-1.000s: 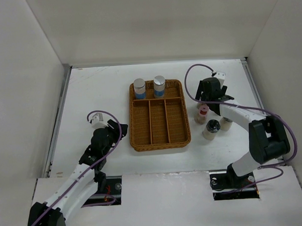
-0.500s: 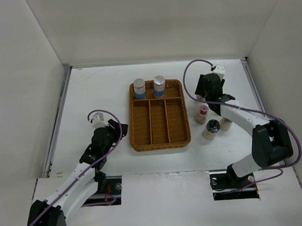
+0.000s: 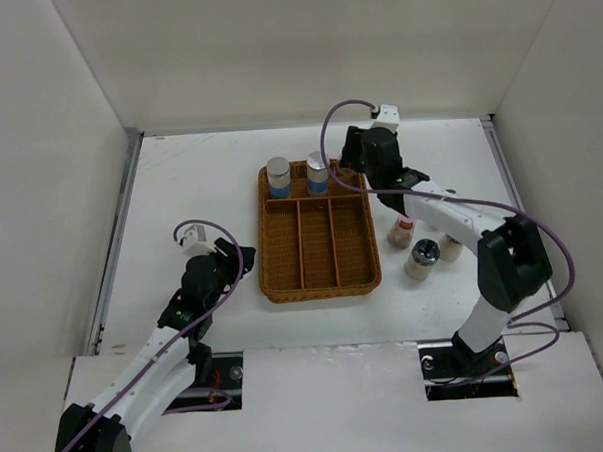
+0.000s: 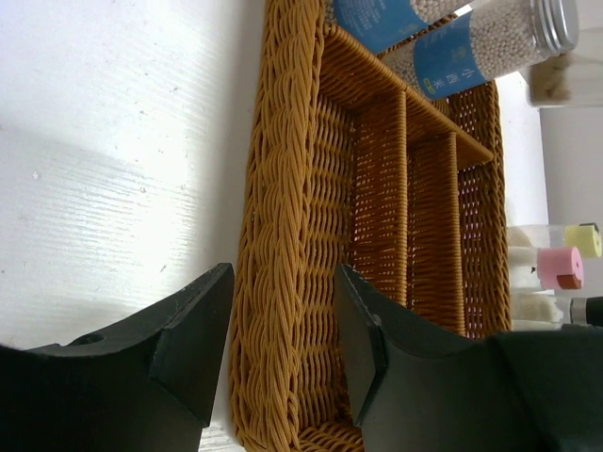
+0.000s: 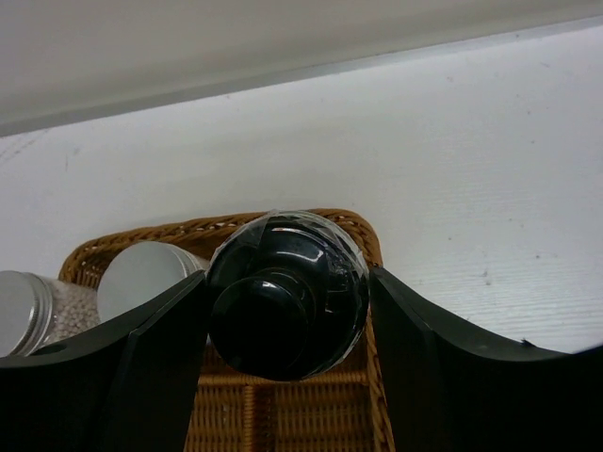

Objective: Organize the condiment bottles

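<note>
Two blue-labelled bottles with silver caps (image 3: 278,177) (image 3: 317,172) stand in the back compartment of the wicker tray (image 3: 271,287). My right gripper (image 3: 360,173) is shut on a black-topped bottle (image 5: 287,292) and holds it over the tray's back right corner, next to the silver caps (image 5: 146,278). A pink-topped bottle (image 3: 406,226), a dark-topped one (image 3: 423,256) and a yellow-topped one (image 3: 450,247) stand right of the tray. My left gripper (image 4: 283,311) is part open at the tray's left wall (image 4: 283,188).
The tray's three long front compartments (image 3: 320,240) hold nothing. White walls enclose the table on the left, back and right. The right arm's cable (image 3: 330,135) loops over the tray's back edge.
My right gripper has moved left from beside the loose bottles to above the tray's back right corner, carrying the black-topped bottle. The left arm has stayed at the tray's left wall.
</note>
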You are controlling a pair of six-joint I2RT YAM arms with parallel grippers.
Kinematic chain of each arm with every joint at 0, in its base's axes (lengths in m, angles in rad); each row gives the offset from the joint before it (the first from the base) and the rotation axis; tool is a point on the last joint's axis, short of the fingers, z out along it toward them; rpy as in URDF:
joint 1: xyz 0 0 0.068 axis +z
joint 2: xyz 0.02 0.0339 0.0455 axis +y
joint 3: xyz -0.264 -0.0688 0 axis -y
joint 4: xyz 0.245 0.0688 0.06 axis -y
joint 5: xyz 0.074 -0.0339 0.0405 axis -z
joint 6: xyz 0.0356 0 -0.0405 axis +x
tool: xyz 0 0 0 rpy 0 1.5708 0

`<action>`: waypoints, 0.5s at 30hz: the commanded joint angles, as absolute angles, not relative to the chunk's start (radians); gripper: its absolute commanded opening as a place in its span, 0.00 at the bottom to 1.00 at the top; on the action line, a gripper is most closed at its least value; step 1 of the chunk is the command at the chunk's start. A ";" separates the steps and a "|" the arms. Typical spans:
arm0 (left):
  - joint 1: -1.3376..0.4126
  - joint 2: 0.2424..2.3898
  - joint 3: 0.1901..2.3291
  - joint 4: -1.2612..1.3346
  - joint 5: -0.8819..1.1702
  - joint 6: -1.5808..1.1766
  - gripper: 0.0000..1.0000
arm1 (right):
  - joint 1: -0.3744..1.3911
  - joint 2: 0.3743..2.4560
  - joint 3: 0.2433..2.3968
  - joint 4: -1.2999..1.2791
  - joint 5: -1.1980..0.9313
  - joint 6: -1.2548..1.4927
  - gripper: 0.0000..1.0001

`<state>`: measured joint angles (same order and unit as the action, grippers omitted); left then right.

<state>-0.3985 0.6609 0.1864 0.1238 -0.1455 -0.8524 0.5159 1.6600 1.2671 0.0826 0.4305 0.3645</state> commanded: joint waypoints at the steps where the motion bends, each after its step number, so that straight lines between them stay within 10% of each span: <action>1: -0.390 0.641 0.206 0.156 -0.144 -0.850 0.45 | 0.527 1.712 1.347 0.146 0.416 0.382 0.55; 15: -0.389 0.649 0.201 0.166 -0.143 -0.853 0.45 | 0.558 1.853 1.361 0.117 0.416 0.414 0.60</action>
<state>-0.3931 0.6537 0.1864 0.1238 -0.1455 -0.8528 0.5373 1.8420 1.3025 0.0589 0.4137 0.3927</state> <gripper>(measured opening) 0.447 0.708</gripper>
